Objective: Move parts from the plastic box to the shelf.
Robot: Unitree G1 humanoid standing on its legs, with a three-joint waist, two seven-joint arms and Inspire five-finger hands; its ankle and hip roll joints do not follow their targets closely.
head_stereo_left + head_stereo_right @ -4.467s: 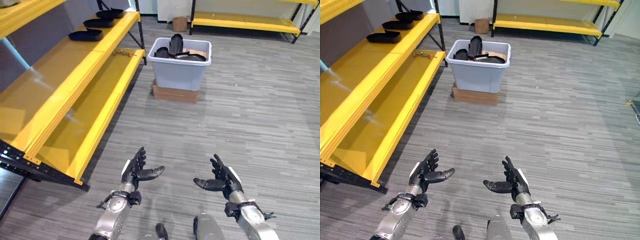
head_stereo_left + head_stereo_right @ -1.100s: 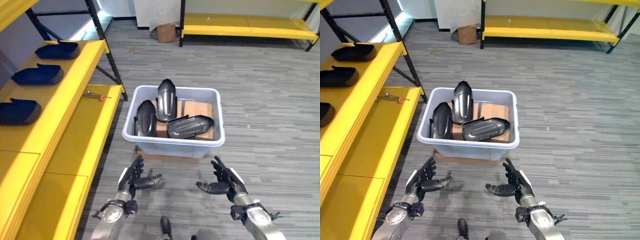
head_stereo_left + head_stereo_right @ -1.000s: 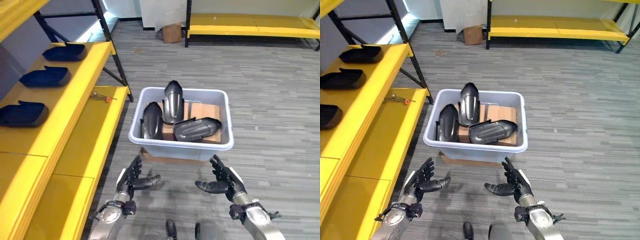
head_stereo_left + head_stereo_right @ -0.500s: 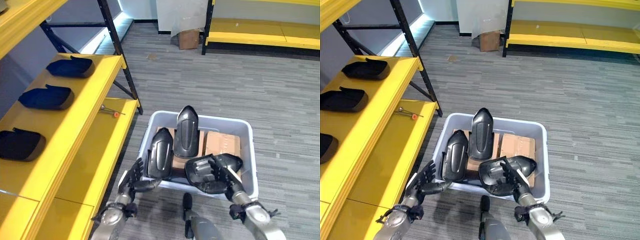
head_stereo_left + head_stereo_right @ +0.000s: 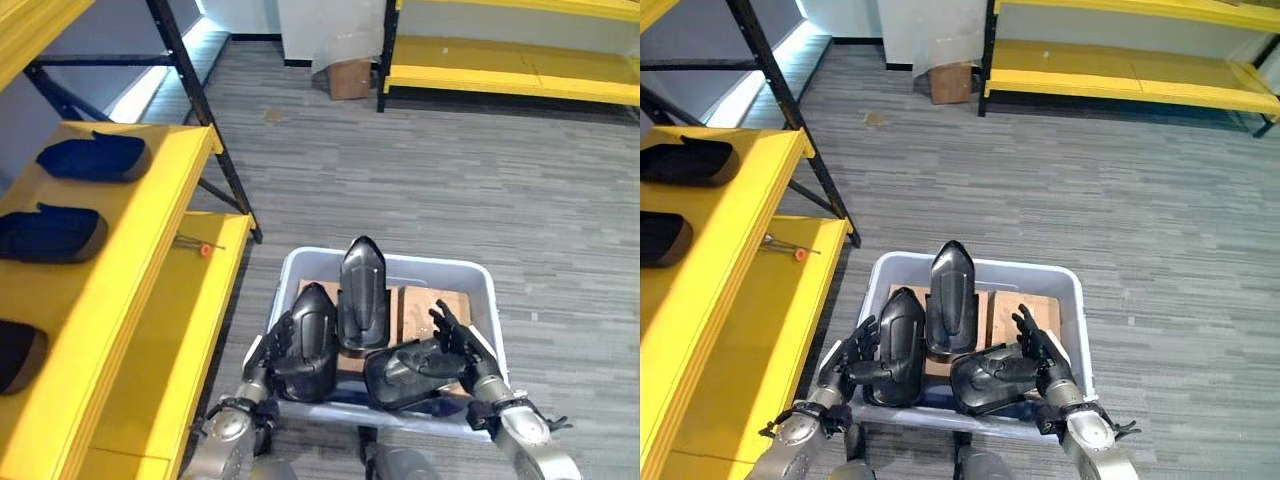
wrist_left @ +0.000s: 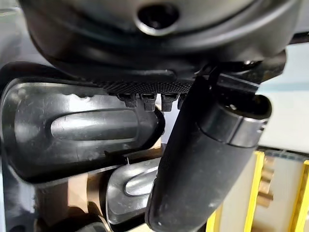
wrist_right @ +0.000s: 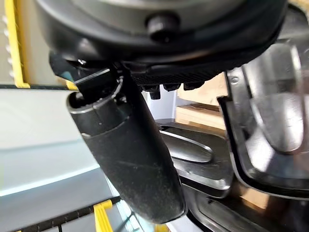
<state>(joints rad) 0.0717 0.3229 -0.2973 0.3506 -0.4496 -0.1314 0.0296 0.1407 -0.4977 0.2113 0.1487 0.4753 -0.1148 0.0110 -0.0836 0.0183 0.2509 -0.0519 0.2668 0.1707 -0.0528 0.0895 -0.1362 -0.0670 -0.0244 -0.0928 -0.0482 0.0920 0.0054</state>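
A grey plastic box (image 5: 484, 291) on the floor holds three black moulded parts. One part (image 5: 362, 292) stands upright in the middle, one (image 5: 308, 345) leans at the left, and one (image 5: 405, 372) lies at the front right. My left hand (image 5: 268, 352) is open, its fingers spread against the left part's outer side. My right hand (image 5: 458, 347) is open, with straight fingers over the front right part's far end. In the left wrist view the thumb (image 6: 203, 159) hangs beside a black part (image 6: 72, 130). The yellow shelf (image 5: 150, 230) at the left carries three dark parts (image 5: 52, 232).
An orange-handled tool (image 5: 200, 246) lies on the shelf's lower board beside the box. A black shelf post (image 5: 200, 120) slants behind it. A cardboard carton (image 5: 347, 78) and a second low yellow shelf (image 5: 520, 75) stand at the far wall. Grey floor lies to the box's right.
The camera has come closer to the box. My left hand has come down to the left part's side. My right hand has moved over the front right part.
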